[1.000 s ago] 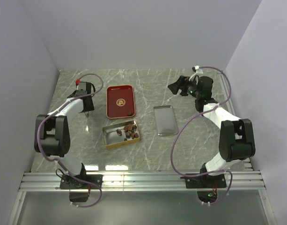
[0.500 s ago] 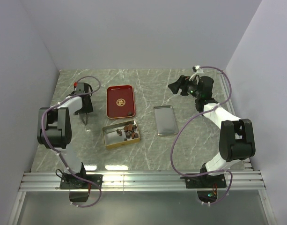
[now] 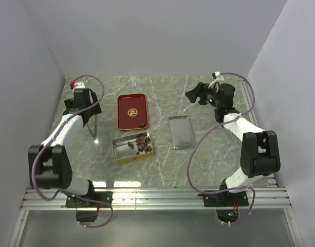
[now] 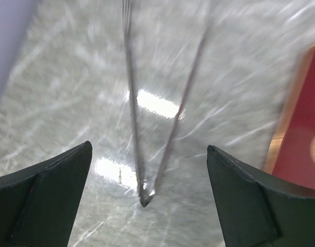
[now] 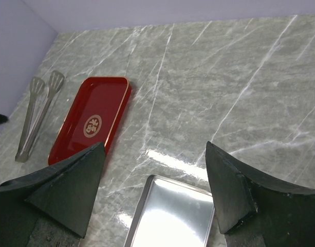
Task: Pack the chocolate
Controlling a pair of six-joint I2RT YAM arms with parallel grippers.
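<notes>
Chocolate (image 3: 141, 142) sits in the centre tin (image 3: 115, 151); lid (image 3: 181, 132), long axis up-down, lies right, nearer the open right pincer (image 5: 154, 145); left pincer (image 4: 148, 154) open.

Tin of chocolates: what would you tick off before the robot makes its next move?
1. Chocolate in the tin: ok, several pieces lie inside.
2. Tray emptied: cannot tell; a dark speck sits at its near right corner.
3. Tongs out of the way: ok, lying flat left of the tray, left fingers open above them.
4. Lid free to pick up: ok, nothing on it, right of the tin.
5. Right fingers open: ok.
6. Tin closed: not ok, lid off.
</notes>
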